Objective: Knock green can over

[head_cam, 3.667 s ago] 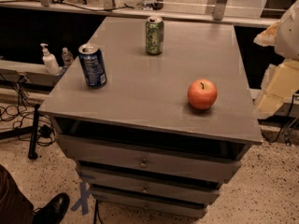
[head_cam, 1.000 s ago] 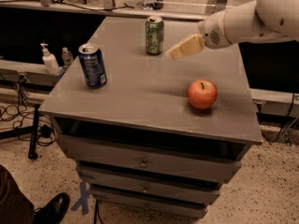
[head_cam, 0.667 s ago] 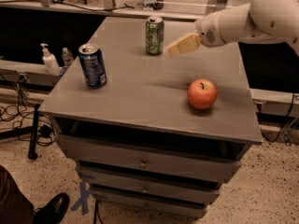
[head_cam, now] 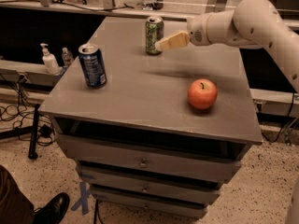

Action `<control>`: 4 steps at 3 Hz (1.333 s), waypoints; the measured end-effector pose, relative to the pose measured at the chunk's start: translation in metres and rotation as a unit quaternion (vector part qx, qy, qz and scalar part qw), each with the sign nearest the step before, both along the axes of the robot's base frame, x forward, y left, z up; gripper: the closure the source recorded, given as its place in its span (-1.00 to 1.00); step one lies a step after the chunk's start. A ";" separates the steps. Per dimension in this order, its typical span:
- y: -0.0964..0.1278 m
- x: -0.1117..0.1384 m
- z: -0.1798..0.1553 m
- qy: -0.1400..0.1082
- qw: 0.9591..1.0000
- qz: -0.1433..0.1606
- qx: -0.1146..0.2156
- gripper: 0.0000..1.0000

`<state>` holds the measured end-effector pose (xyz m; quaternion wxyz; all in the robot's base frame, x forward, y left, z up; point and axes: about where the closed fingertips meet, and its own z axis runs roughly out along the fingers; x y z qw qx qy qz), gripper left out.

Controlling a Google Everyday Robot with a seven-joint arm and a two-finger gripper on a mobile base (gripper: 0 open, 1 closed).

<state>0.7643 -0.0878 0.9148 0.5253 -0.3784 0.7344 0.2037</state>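
Note:
The green can [head_cam: 153, 35] stands upright near the far edge of the grey tabletop [head_cam: 140, 92], its label mottled green and pale, its rim silver. My gripper [head_cam: 161, 45] reaches in from the right on a white arm [head_cam: 247, 22]. Its cream-coloured tip is right at the can's right side, at about mid-height, above the table surface. Whether it touches the can I cannot tell.
A dark blue can [head_cam: 92, 65] stands upright at the table's left. A red apple [head_cam: 202, 94] sits at the front right. The table is a drawer cabinet [head_cam: 145, 164]. Bottles [head_cam: 48, 59] stand on a ledge to the left. A shoe [head_cam: 53, 209] is at the lower left.
The arm came in from the right edge and moved left across the table. In the last second the gripper tip closed the gap to the green can's right side. The can still stands.

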 end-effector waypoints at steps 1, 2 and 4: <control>0.020 0.022 -0.006 -0.009 1.000 0.001 0.027 -1.00; 0.041 0.040 -0.014 -0.013 0.999 0.004 0.047 -1.00; 0.060 0.053 -0.024 -0.018 0.998 0.001 0.058 -0.19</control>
